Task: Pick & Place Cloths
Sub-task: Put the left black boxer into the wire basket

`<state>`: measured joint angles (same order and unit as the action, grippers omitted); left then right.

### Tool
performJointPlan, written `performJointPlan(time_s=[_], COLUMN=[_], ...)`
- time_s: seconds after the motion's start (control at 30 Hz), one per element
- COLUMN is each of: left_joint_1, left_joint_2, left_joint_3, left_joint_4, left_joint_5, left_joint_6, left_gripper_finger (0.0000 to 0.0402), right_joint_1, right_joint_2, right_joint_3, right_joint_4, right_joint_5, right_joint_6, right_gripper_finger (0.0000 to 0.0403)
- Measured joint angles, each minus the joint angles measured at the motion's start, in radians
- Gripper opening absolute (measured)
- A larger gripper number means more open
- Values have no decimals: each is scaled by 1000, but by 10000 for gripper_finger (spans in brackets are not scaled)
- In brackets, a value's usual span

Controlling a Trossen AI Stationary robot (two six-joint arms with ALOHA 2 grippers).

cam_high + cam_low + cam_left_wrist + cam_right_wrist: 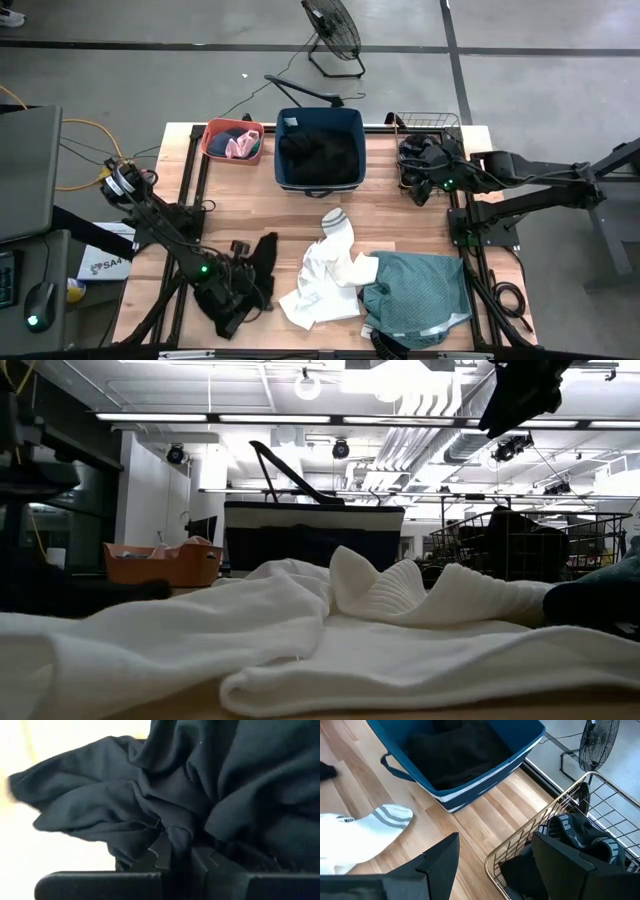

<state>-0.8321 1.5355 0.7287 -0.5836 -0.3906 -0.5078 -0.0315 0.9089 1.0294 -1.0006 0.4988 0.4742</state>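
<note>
A crumpled black cloth (265, 255) lies on the wooden table (400, 225) near its front left. My left gripper (240, 290) is down on it and shut on it; the cloth (150, 795) fills the left wrist view. A white cloth (325, 275) and a teal-green cloth (415, 300) lie to its right. My right gripper (495, 842) hangs open above the table's far right, over a wire basket (430, 140), holding nothing. My left gripper pinches a raised fold of the black cloth (176, 834) between its two fingers (159, 856). It comes from above, slanting steeply down. The rest of the cloth lies bunched and slack on the table around the fingers.
At the far edge stand a navy tub (320, 148) with black cloths inside and an orange basin (232, 140) with pink and dark cloths. The wire basket holds a black cloth (580, 837). A fan (333, 35) stands on the floor beyond. Bare wood lies mid-table.
</note>
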Motion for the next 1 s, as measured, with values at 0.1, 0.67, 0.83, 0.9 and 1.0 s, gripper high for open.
performJointPlan(time_s=[0.1,0.67,0.83,0.9,1.0], left_joint_1=[4,241,346,382,430], left_joint_2=[-16,-101,-102,-102,-102], left_joint_3=[20,430,502,525,545], left_joint_4=[-45,-201,-193,-189,-144], left_joint_5=[-103,-496,-495,-493,-474], left_joint_6=[13,431,500,523,574], left_gripper_finger=[18,8,8,8,8], right_joint_1=[0,83,114,124,133], right_joint_2=[7,251,295,308,328], right_joint_3=[0,0,0,0,0], right_joint_4=[42,480,626,667,728], right_joint_5=[-2,-20,-110,-151,-185], right_joint_6=[-1,-319,-485,-558,-660], right_gripper_finger=[241,241,241,241,241])
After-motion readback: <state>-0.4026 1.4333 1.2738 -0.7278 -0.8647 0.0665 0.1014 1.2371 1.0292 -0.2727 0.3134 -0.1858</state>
